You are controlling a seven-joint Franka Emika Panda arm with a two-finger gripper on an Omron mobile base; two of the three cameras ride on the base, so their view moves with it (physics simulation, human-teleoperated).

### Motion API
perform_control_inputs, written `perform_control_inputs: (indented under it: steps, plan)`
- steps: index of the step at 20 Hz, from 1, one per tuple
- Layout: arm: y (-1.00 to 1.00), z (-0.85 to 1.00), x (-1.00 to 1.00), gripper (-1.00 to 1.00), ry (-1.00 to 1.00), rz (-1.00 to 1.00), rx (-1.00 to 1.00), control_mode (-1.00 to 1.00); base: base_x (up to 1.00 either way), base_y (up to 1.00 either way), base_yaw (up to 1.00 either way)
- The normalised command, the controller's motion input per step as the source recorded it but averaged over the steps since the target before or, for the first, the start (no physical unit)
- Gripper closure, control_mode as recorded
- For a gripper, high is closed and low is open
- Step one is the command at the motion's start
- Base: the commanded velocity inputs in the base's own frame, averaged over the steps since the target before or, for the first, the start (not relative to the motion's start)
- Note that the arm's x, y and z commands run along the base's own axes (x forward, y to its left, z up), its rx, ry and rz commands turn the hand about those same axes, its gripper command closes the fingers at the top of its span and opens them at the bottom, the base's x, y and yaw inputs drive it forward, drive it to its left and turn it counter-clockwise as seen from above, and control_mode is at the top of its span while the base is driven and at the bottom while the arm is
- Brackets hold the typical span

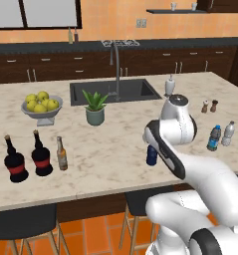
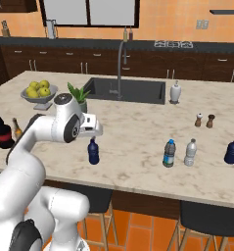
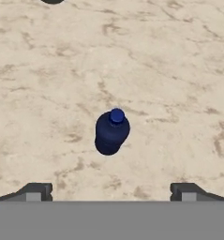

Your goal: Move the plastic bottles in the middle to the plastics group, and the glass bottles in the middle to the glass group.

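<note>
A solid dark blue plastic bottle [image 3: 111, 132] stands upright on the marble island [image 2: 138, 171], straight below my open gripper [image 3: 111, 193], whose fingertips [image 3: 36, 192] are spread wide with nothing between them. From the right base, the gripper [image 2: 94, 133] hovers just above this bottle [image 2: 93, 152]; my arm partly hides the bottle [image 1: 151, 155] from the left. The blue-labelled clear bottle [image 2: 170, 154] stands beside the pale clear bottle [image 2: 190, 152] of the plastics group. The amber glass bottle [image 1: 61, 154] stands next to two black cork-topped bottles [image 1: 15, 162] [image 1: 41, 157].
Another dark blue bottle [image 2: 232, 151] stands at the far right. Salt and pepper shakers [image 2: 204, 120], a white dispenser [image 2: 175, 92], the sink [image 2: 128, 90] with its faucet, a potted plant [image 1: 95, 107] and a lemon bowl [image 1: 41, 107] occupy the back. Stools stand under the front edge.
</note>
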Motion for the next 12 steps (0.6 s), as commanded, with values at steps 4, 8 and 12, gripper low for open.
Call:
perform_control_inputs:
  steps: [4, 8, 12]
  plan:
    - [0.0, -0.49, 0.29, -1.0, -0.02, 0.0, 0.04, -1.0, 0.0, 0.0, 0.0]
    - [0.0, -0.4, 0.14, -1.0, -0.03, 0.0, 0.02, -1.0, 0.0, 0.0, 0.0]
    - [0.0, -0.33, 0.1, -1.0, -0.03, 0.0, 0.0, -1.0, 0.0, 0.0, 0.0]
